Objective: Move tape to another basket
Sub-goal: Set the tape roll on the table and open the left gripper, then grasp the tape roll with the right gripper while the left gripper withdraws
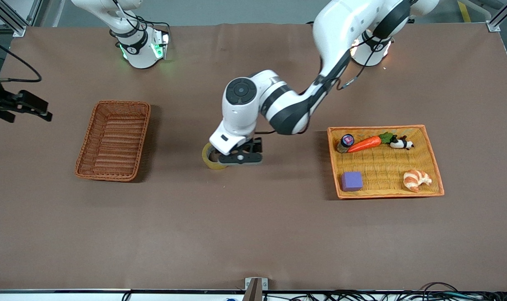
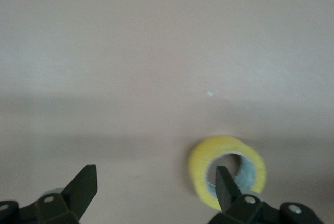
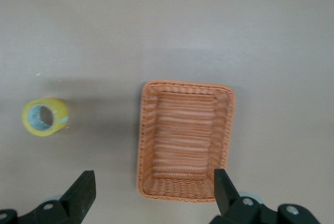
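Note:
The tape (image 1: 212, 160), a yellowish roll, rests on the brown table between the two baskets. My left gripper (image 1: 239, 158) is well above the table near it, open and empty. In the left wrist view one finger (image 2: 225, 182) overlaps the hole of the tape (image 2: 209, 164), and the other finger stands apart over bare table. The reddish-brown basket (image 1: 121, 103) stands empty toward the right arm's end. My right gripper (image 3: 154, 182) is open and empty, high over the basket (image 3: 185, 84). The right wrist view also shows the tape (image 3: 45, 116).
A light orange woven tray (image 1: 376, 127) stands toward the left arm's end. It holds a carrot (image 1: 365, 144), a small bottle (image 1: 345, 142), a panda toy (image 1: 401, 143), a purple block (image 1: 352, 181) and a croissant (image 1: 416, 179).

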Motion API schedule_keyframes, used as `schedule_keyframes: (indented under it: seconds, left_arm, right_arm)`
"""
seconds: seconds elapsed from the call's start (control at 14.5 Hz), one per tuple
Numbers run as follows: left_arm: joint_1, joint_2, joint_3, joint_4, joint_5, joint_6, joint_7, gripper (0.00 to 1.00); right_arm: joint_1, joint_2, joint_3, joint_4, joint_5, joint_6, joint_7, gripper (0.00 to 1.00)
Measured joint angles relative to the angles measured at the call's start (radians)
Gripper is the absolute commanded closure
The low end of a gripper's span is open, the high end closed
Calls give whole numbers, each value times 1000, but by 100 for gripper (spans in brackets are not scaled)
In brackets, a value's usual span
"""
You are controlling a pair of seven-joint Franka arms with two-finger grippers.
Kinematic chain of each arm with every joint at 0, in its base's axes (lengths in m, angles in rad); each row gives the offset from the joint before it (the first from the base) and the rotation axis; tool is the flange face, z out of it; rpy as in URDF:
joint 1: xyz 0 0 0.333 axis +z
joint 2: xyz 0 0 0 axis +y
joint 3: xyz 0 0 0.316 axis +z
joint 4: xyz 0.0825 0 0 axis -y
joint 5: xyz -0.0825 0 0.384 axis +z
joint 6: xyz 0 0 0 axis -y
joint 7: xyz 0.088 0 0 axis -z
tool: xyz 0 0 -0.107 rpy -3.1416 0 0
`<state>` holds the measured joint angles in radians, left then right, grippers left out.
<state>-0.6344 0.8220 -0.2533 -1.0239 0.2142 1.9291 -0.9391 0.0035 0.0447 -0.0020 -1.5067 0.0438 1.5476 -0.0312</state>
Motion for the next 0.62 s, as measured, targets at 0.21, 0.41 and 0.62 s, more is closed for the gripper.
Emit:
schedule_keyframes:
  seconds: [0.21, 0.41, 0.62]
  left_arm:
    - [99, -87, 3, -5, -1, -94, 101, 0]
    - [224, -184, 6, -38, -2, -148, 185, 0]
    - [354, -278, 8, -87, -74, -154, 325, 0]
  right_arm:
    - [80, 52, 67, -5, 11, 92, 198, 0]
    - [109, 162, 242, -13, -12, 222, 441, 0]
    - [149, 293, 349, -57, -115, 350, 590, 0]
